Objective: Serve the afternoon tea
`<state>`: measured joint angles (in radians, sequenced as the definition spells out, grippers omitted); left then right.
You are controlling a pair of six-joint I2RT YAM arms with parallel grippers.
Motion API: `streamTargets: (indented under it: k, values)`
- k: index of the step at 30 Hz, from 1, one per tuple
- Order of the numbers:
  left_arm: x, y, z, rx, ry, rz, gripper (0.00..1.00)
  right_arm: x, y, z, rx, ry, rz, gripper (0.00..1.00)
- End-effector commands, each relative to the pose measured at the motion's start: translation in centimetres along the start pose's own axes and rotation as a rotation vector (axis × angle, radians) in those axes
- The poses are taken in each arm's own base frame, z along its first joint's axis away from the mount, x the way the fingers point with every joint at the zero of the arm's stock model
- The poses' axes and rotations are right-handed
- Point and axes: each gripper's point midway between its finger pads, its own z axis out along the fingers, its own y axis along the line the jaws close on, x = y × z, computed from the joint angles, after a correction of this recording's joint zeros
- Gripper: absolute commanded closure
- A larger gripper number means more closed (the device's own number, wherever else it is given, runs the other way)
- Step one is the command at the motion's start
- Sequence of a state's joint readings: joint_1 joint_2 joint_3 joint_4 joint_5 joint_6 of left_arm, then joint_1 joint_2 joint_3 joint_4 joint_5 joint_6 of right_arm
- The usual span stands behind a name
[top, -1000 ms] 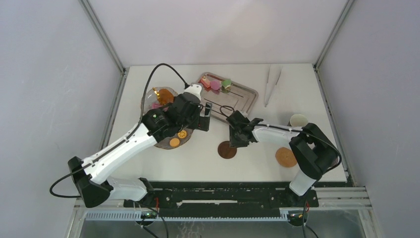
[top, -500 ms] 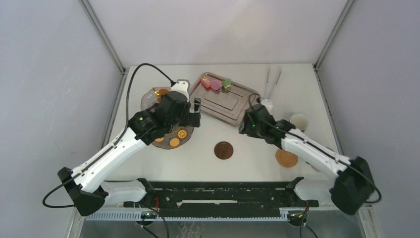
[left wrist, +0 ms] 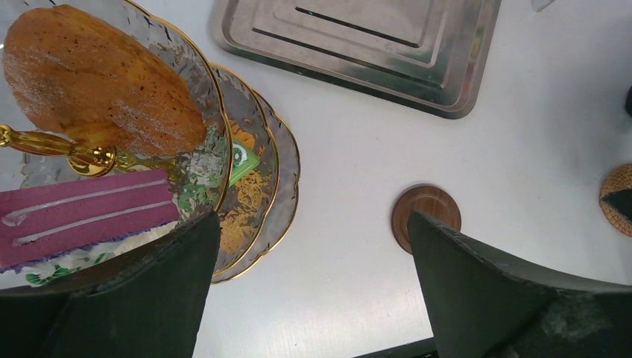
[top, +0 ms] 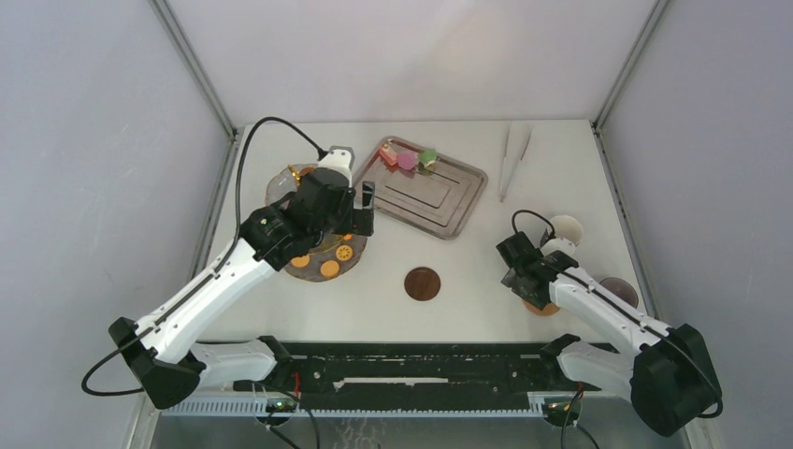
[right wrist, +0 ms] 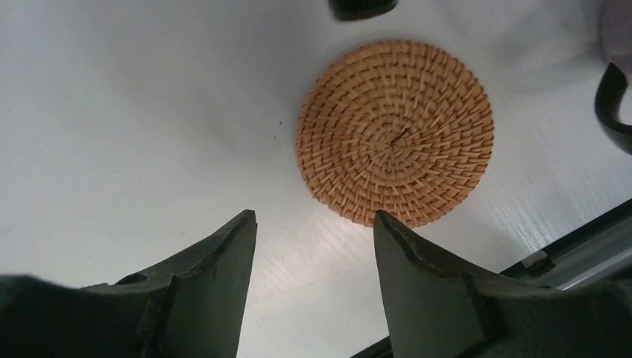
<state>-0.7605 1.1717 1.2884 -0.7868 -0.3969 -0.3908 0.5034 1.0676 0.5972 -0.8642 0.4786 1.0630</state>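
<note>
The three-tier glass stand (top: 313, 245) with its gold pole (left wrist: 45, 145) stands at the left. It carries orange cookies (top: 329, 268), a brown cake (left wrist: 97, 82) and a purple slice (left wrist: 82, 216). My left gripper (top: 365, 208) hangs wide open at the stand's right edge, holding nothing (left wrist: 313, 224). Small colourful cakes (top: 407, 159) lie on the steel tray (top: 439, 196). A dark wooden coaster (top: 423, 283) lies mid-table. My right gripper (top: 526, 281) is open and empty just short of a woven coaster (right wrist: 395, 130). A white cup (top: 564, 227) stands behind it, another cup (top: 619, 292) to its right.
Long metal tongs (top: 512, 159) lie at the back right beside the steel tray (left wrist: 358, 45). The black rail of the arm bases (top: 421, 360) runs along the near edge. Grey walls close in the table on three sides.
My right arm has left the dark wooden coaster and swung right to the woven coaster, its jaws opening wider. My left gripper has drifted back and left toward the stand.
</note>
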Motion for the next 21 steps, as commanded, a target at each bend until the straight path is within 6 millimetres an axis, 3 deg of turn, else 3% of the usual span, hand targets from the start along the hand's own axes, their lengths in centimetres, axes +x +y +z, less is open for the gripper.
streamTargets:
  k: [1,4,10,15,21]
  values:
    - [-1.9,-0.4,-0.3,0.023,-0.054,-0.010,0.00,-1.8,0.2,0.5,0.006,-0.062,0.108,0.33]
    - [-1.9,-0.4,-0.2,0.022,-0.052,-0.007,0.00,-1.6,-0.1,1.5,0.014,-0.033,0.116,0.33]
    - [-1.6,-0.1,0.3,0.007,-0.037,0.007,0.00,-0.2,1.5,2.9,-0.095,0.094,0.116,0.33]
    - [-1.7,0.0,0.5,0.002,-0.033,0.003,0.00,1.3,3.3,2.4,-0.180,0.156,0.062,0.34]
    - [-1.9,0.4,0.6,-0.010,-0.033,0.002,0.00,3.8,7.7,0.5,-0.359,0.233,-0.026,0.35]
